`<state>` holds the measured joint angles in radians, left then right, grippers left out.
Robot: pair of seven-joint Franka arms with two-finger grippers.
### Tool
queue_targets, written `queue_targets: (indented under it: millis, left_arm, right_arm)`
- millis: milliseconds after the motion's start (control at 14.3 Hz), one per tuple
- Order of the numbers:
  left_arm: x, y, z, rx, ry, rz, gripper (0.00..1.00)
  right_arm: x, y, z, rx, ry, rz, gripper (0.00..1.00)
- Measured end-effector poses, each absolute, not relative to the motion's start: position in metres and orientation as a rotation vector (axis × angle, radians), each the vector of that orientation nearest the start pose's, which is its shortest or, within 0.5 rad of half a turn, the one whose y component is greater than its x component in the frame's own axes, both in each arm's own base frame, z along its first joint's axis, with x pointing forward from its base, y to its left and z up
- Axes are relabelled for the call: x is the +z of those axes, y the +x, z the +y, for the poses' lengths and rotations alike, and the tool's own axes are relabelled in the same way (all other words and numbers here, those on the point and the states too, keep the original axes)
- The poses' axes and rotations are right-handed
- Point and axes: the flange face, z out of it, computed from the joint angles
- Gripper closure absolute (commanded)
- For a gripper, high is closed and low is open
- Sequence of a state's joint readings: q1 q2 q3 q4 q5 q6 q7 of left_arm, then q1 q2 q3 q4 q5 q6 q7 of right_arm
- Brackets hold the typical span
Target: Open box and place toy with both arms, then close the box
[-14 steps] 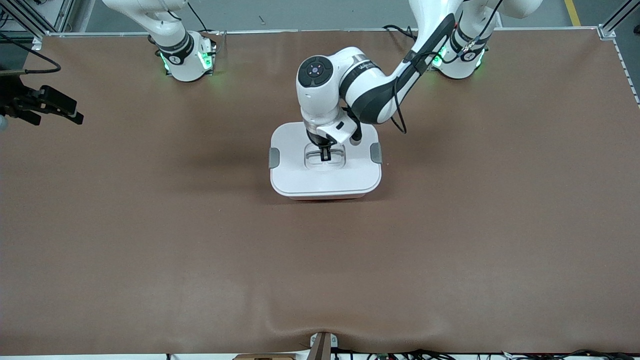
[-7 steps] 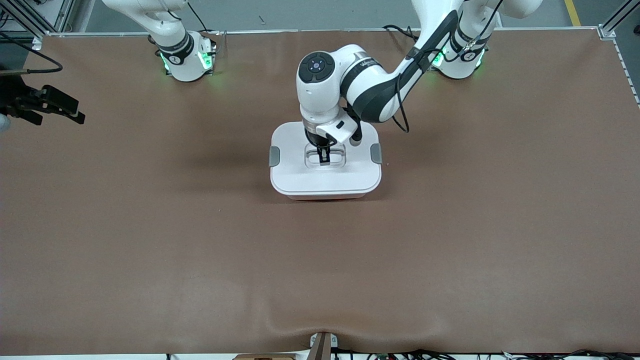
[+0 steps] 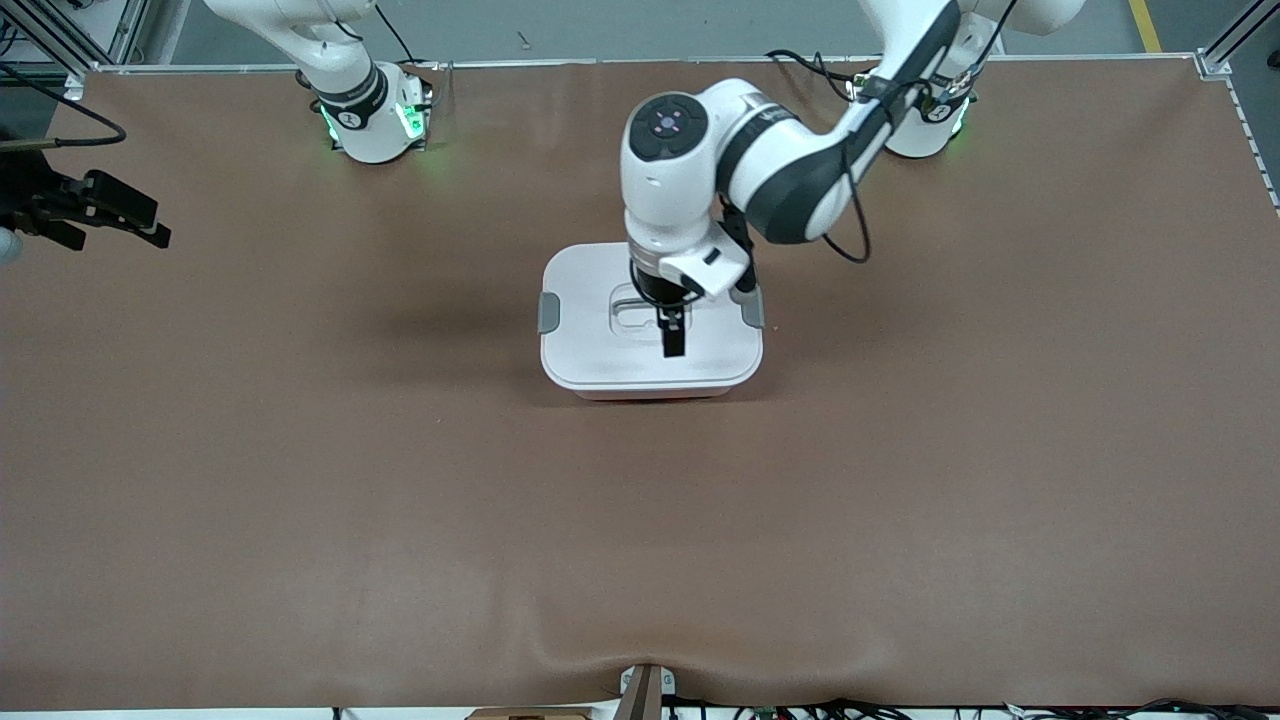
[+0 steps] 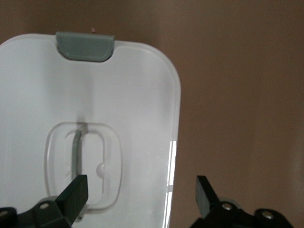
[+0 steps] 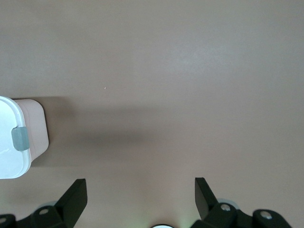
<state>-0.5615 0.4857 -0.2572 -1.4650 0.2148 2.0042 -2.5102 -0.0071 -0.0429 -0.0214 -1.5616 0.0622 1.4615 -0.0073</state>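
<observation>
The box (image 3: 590, 350) stands in the middle of the table with its white lid (image 4: 133, 95) on the pink tub (image 5: 35, 128). A grey clip (image 3: 548, 312) sits at each end, and the recessed handle (image 4: 78, 147) lies flat in the lid. My left gripper (image 3: 672, 335) hangs open just above the lid, beside the handle, holding nothing; in the left wrist view its fingers (image 4: 76, 190) spread wide around the left gripper (image 4: 140, 187). My right gripper (image 3: 150, 232) waits open over bare table at the right arm's end, also seen as the right gripper (image 5: 140, 190). The toy is out of view.
The brown table mat (image 3: 640, 550) spreads wide around the box. The two arm bases (image 3: 375, 120) stand along the edge farthest from the front camera. A small bracket (image 3: 645, 690) sits at the table's nearest edge.
My left gripper has opened, let go of the lid's handle, and risen a little toward the left arm's end. The lid stays on the box. The right arm has not moved.
</observation>
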Motion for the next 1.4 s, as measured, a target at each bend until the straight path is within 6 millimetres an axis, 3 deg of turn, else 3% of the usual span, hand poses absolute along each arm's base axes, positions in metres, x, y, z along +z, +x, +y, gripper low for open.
queue_targets:
  millis: [279, 907, 1395]
  left_arm:
    - [0.423, 0.543, -0.442, 0.13, 2.162, 2.163, 0.0]
    - [0.455, 0.616, -0.327, 0.2, 2.388, 1.893, 0.0]
    - [0.477, 0.642, -0.262, 0.261, 2.6, 1.598, 0.0]
  right_arm:
    - [0.643, 0.53, -0.007, 0.087, -3.076, 0.023, 0.0]
    - [0.643, 0.53, -0.007, 0.088, -3.076, 0.022, 0.0]
    - [0.643, 0.53, -0.007, 0.09, -3.076, 0.022, 0.0]
